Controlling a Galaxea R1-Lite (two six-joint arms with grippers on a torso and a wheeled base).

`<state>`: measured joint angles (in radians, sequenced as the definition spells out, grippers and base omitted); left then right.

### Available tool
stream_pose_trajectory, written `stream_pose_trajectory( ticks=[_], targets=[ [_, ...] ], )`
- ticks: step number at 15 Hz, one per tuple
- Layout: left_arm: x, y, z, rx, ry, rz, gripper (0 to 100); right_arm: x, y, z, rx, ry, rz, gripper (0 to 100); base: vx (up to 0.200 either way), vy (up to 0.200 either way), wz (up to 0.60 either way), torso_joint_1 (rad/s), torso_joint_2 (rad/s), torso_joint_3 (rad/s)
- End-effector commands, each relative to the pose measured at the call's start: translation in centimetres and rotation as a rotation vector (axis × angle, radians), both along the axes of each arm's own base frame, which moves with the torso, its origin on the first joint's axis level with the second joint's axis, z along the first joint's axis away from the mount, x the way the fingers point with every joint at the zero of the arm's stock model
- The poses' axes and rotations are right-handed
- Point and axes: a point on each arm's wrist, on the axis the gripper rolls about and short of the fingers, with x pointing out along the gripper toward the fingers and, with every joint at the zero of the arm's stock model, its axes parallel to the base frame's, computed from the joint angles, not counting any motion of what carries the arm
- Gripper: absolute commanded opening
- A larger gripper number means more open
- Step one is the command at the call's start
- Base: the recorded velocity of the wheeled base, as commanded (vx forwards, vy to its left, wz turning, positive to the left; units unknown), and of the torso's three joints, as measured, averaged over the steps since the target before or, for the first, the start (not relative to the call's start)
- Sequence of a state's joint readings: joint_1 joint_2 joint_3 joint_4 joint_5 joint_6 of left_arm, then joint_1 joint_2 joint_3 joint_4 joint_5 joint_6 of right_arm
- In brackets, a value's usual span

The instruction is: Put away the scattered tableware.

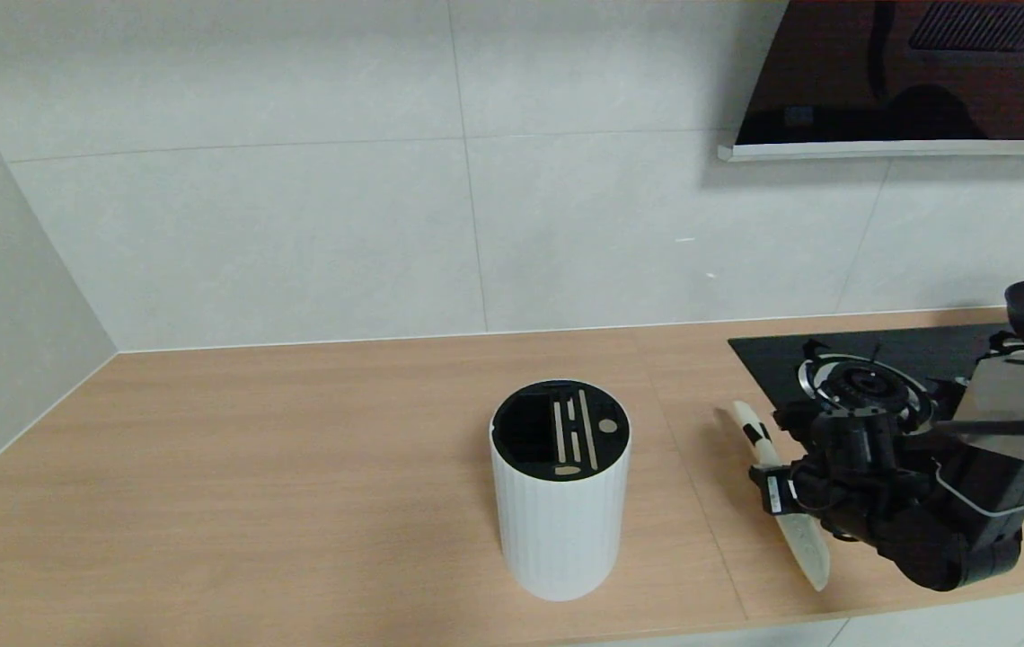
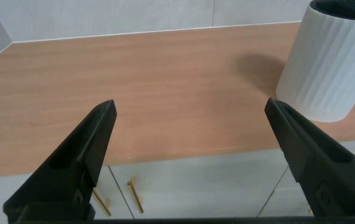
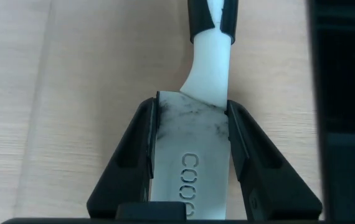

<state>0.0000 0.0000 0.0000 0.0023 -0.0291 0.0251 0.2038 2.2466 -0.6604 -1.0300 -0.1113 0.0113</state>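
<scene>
**At the counter's right end: the knife is gripped, the lift is under way**

Beside the black cooktop point(image 1: 763, 355), the knife point(image 1: 807, 550) is held just above the wooden counter point(image 1: 251, 467), its white handle pointing to the wall and its pale blade to the front edge. The right gripper point(image 1: 781, 490) is closed narrowly on the blade just below the handle, one jaw against each edge. I judge the step to be the lift itself.

The next move calls for turning the blade downward and aiming it at a slot in the top of the white ribbed holder point(image 1: 560, 503), which stands well apart at mid-counter. The slots are narrow, so the alignment must be good.

The right arm leans low from the cooktop side. The left gripper point(image 2: 190, 109) hangs wide open, holding nothing, over the counter's front edge near the holder.
</scene>
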Motion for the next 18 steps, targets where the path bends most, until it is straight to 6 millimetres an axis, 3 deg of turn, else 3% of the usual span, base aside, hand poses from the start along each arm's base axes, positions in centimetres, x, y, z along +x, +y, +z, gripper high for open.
stream_pose_trajectory(
  ticks=[1, 8, 10, 12, 16, 18],
  targets=[
    [0.0, 0.0, 0.0, 0.003, 0.001, 0.0, 100, -0.8, 0.3, 2.6, 0.014, -0.062, 0.013, 0, 0.0, 0.0, 0.0, 0.0, 0.0, 0.0],
    [0.0, 0.0, 0.6, 0.028, -0.055, 0.007, 100, -5.0, 2.4, 9.3, 0.083, -0.223, 0.095, 0, 0.0, 0.0, 0.0, 0.0, 0.0, 0.0],
    [-0.3, 0.0, 1.8, 0.024, -0.118, -0.005, 100, -6.3, 2.5, 11.3, 0.1, -0.277, 0.112, 0, 0.0, 0.0, 0.0, 0.0, 0.0, 0.0],
    [-0.4, -0.1, 2.8, 0.025, -0.057, -0.033, 100, -7.0, 2.7, 12.3, 0.108, -0.309, 0.119, 0, 0.0, 0.0, 0.0, 0.0, 0.0, 0.0],
    [1.7, -0.4, 7.3, 0.019, 0.104, -0.215, 100, -7.7, 3.2, 13.6, 0.124, -0.35, 0.141, 0, 0.0, 0.0, 0.0, 0.0, 0.0, 0.0],
    [4.6, -0.8, 10.1, -0.012, 0.205, -0.373, 100, -6.4, 3.7, 14.9, 0.134, -0.381, 0.143, 0, 0.0, 0.0, 0.0, 0.0, 0.0, 0.0]
  ],
)
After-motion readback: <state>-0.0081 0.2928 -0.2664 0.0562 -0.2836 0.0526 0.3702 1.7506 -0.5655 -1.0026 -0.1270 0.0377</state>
